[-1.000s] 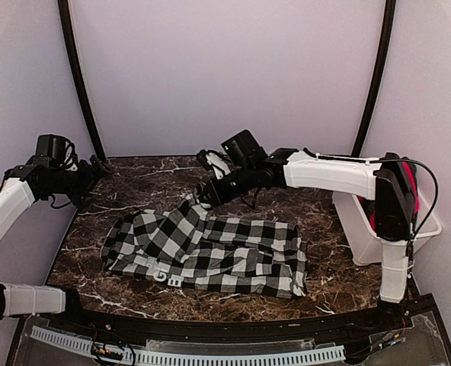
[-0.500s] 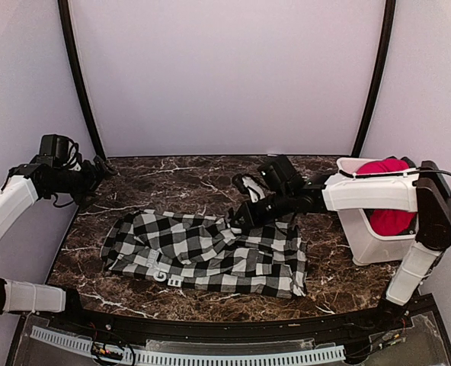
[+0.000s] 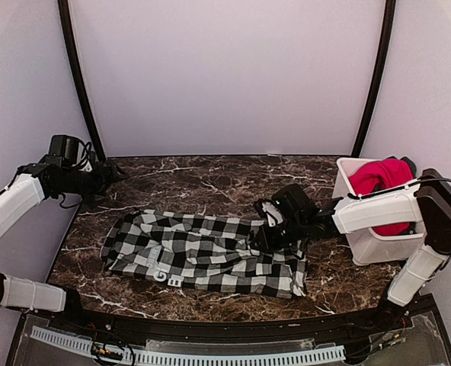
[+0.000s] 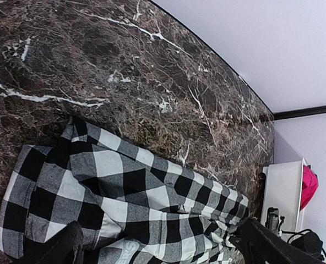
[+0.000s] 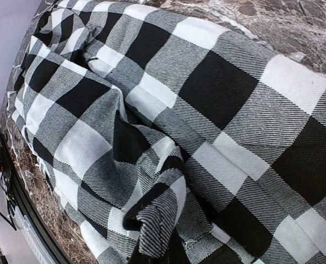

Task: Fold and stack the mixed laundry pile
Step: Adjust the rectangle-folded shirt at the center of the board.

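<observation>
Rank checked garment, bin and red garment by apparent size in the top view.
1. checked garment, clearly largest, spread flat
2. bin
3. red garment, smallest as seen; part of it sits down inside the bin, so its full size is unsure

Across the middle of the worktop [image 3: 172,179], soft woven cloth: the black-and-white checked garment [image 3: 203,255], matt, with a fine diagonal twill rib that shows plainly in the right wrist view, rumpled into thick folds. Underneath, dark brown marble-look stone with white veins, smooth and faintly glossy. At the right edge, smooth white plastic of the bin [image 3: 370,245], slightly shiny, with the plain red garment [image 3: 379,174] inside, soft matt cloth. On the left arm [image 3: 8,210] and right arm [image 3: 374,213], smooth white plastic shells between matt black joints.
</observation>
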